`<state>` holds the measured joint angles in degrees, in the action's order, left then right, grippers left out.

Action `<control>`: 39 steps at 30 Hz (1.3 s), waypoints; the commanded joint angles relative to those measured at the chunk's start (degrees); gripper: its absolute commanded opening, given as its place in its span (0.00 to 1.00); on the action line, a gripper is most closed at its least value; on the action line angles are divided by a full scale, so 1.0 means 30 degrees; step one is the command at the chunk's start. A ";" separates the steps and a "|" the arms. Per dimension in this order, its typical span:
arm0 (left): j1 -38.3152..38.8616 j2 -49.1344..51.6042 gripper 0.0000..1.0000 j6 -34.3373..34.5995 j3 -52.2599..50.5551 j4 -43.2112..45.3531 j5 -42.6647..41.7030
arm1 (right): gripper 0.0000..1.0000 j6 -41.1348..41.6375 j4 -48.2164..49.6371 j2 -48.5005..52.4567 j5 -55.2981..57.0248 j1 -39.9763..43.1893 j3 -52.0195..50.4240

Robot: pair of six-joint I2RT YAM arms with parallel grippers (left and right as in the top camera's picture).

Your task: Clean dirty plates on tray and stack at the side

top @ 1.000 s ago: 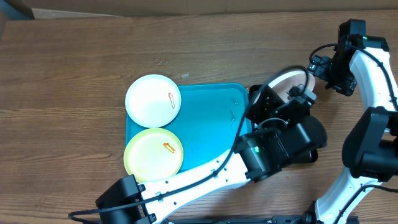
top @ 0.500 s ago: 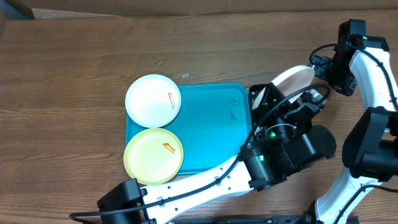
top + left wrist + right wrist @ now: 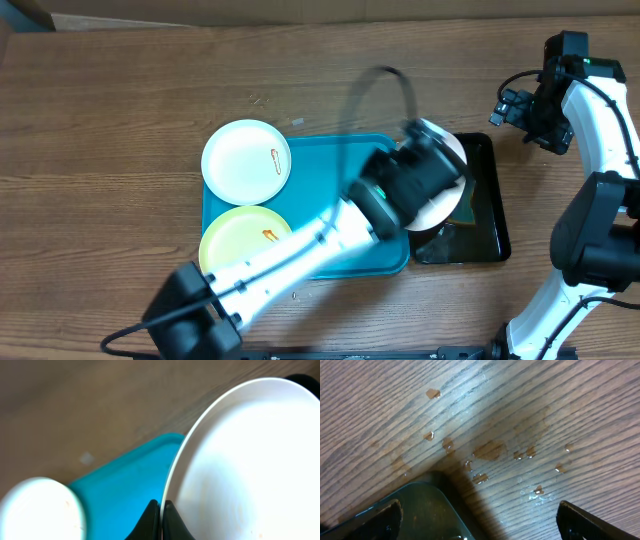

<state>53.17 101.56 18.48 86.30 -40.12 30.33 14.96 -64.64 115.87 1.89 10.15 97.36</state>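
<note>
My left gripper (image 3: 161,520) is shut on the rim of a white plate (image 3: 245,465) and holds it tilted between the turquoise tray (image 3: 340,180) and the black tray (image 3: 485,215); overhead the plate (image 3: 440,195) is partly hidden by the arm. A second white plate (image 3: 246,161) with a red-orange smear lies on the tray's far left corner. A pale yellow plate (image 3: 247,248) with a smear lies on its near left corner. My right gripper (image 3: 480,520) is open and empty above the wood beside the black tray's corner (image 3: 420,510); overhead it (image 3: 515,105) is at the far right.
The black glossy tray stands right of the turquoise tray. Water drops (image 3: 490,452) lie on the wooden table near the right gripper. The left arm (image 3: 300,250) crosses the turquoise tray diagonally.
My left arm has swung leftward with the white plate, from over the black tray towards the turquoise tray's right edge. The right arm has not moved.
</note>
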 commanded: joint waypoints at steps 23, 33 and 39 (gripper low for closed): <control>-2.7926 -0.0627 0.04 0.1151 -0.1115 -0.3810 -1.2655 | 1.00 0.0029 0.0044 -0.0437 0.0051 0.0066 0.0321; -3.0716 -0.0619 0.04 0.2135 -0.6120 0.0831 -1.2451 | 1.00 0.0022 0.0044 -0.0437 0.0051 0.0066 0.0321; -3.0541 -0.0663 0.66 0.1880 -0.6732 0.1494 -1.4433 | 1.00 0.0029 0.0044 -0.0437 0.0058 0.0066 0.0321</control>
<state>-38.98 101.47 24.16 65.87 -36.05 -8.40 14.96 -64.69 115.90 1.87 10.13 97.36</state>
